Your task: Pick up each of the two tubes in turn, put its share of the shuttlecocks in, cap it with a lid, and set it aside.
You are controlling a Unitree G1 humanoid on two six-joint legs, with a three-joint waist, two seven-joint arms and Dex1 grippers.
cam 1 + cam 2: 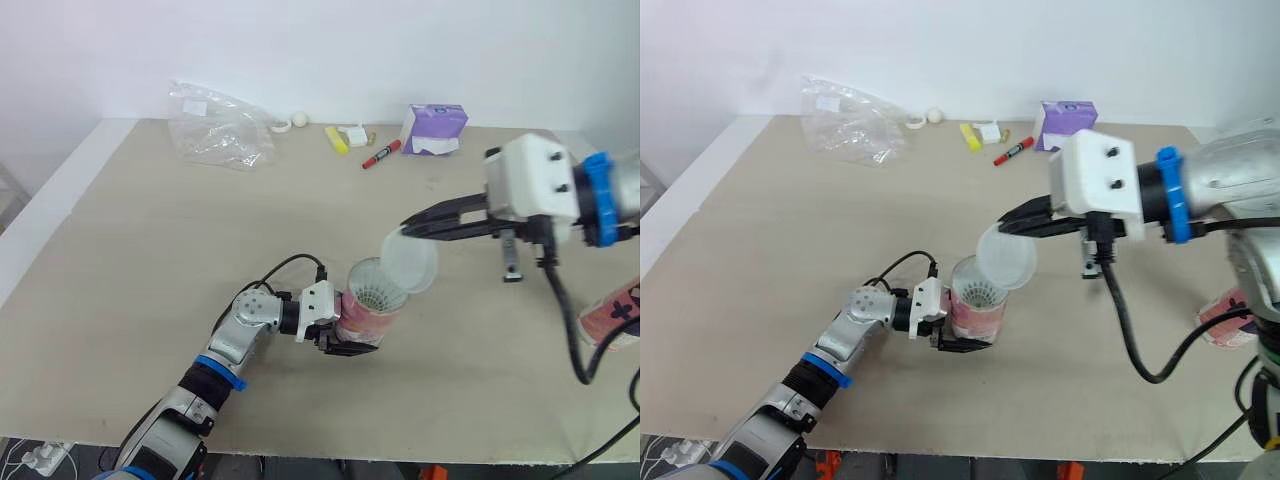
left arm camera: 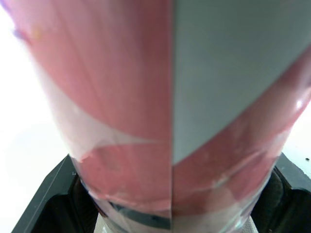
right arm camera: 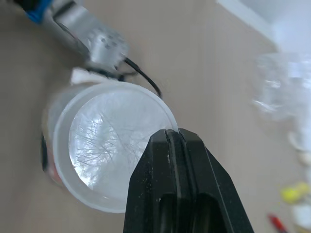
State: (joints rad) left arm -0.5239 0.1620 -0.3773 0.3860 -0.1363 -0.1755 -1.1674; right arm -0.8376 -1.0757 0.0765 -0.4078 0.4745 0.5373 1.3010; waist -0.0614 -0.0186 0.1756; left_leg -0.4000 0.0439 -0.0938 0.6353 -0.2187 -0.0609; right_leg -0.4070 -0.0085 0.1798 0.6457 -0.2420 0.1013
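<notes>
Pink-and-white tube (image 1: 362, 318) upright at near centre of the table (image 1: 150, 300), left gripper (image 1: 348, 338) clamped round its base, white shuttlecock (image 1: 378, 296) in its open mouth. Right gripper (image 1: 406, 229) pinches the translucent lid (image 1: 413, 263) by its rim, tilted just over the tube.

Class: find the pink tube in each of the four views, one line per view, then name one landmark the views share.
Left eye view: tube just below picture centre, under the lid.
Right eye view: tube just below centre, again under the lid.
Left wrist view: tube close up, between the fingers.
Right wrist view: tube behind the lid.
Shared landmark: left tool clamped on the tube.
</notes>
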